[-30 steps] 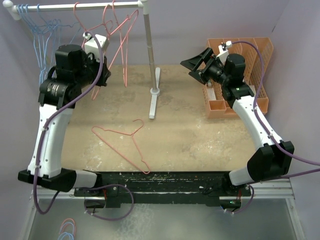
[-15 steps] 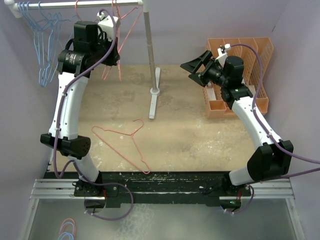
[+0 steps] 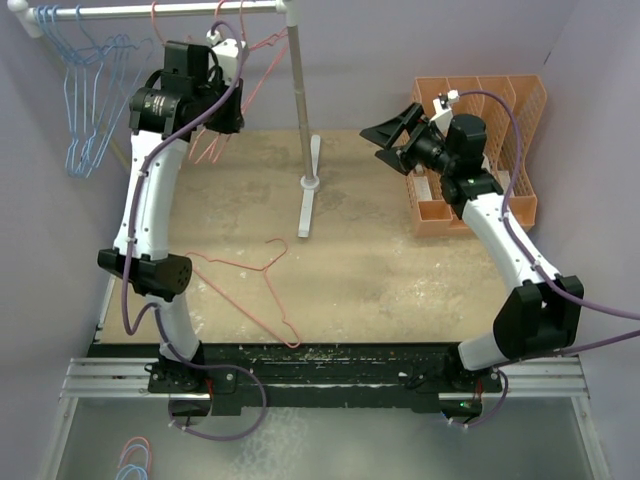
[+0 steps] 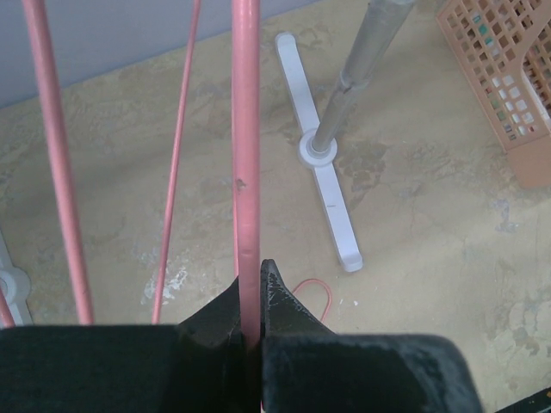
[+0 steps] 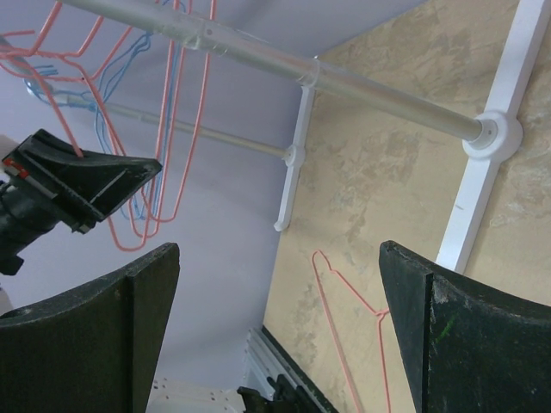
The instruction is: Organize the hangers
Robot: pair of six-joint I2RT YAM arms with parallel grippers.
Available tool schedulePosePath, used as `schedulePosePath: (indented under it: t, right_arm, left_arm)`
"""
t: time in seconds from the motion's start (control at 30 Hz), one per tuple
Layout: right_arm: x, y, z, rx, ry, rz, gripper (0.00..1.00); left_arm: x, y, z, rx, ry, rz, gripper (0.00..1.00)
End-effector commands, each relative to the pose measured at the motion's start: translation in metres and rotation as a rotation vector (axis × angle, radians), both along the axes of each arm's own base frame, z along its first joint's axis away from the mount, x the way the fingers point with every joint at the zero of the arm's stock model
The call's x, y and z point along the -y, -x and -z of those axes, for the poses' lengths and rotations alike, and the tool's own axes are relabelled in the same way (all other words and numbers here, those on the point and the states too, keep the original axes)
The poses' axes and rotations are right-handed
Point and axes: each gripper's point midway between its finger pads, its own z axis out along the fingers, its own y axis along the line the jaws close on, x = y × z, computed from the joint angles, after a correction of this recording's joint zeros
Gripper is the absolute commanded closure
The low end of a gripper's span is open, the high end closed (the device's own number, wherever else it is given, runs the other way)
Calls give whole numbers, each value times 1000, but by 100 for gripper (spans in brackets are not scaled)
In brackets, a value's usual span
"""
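My left gripper point(image 3: 226, 52) is raised to the white rail and shut on the wire of a pink hanger point(image 4: 245, 163); its jaws pinch the wire point(image 4: 251, 275). More pink hangers point(image 3: 212, 140) hang on the rail beside it. Light blue hangers point(image 3: 90, 100) hang at the rail's left end. One pink hanger point(image 3: 255, 290) lies flat on the table, also in the right wrist view point(image 5: 344, 301). My right gripper point(image 3: 385, 130) is open and empty point(image 5: 275, 318), in the air right of the rack, facing left.
The white rack's pole point(image 3: 296, 90) stands on a foot point(image 3: 308, 205) at mid-table; its rail point(image 3: 150, 10) runs along the back left. An orange slotted file holder point(image 3: 500, 110) stands at the back right. More hangers point(image 3: 135, 462) lie below the table's front edge.
My left arm has stretched back and slightly down to the rail, taking the held pink hanger with it. The right arm has barely moved.
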Motion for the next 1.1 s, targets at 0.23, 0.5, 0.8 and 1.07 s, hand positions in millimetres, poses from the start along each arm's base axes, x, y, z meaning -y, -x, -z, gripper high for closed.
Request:
schedulePosePath:
  t: [0.23,0.5,0.8,1.07]
  right_arm:
    - [-3,2,-13,49,-39,-52,0]
    - [-2,-3,-5,69,17,-55,0]
    - [-57,27,69,338,604,-342,0]
    - [-164,118,170,824,1007,-867,0]
  left_arm:
    - [-8,-8,-9,38,-17,-31,100]
    - [-8,-3,-25,98,-41,10,17]
    - [-41,52,-108,410,-89,-47,1]
    - [-81,91,-81,346,-231,-160,1]
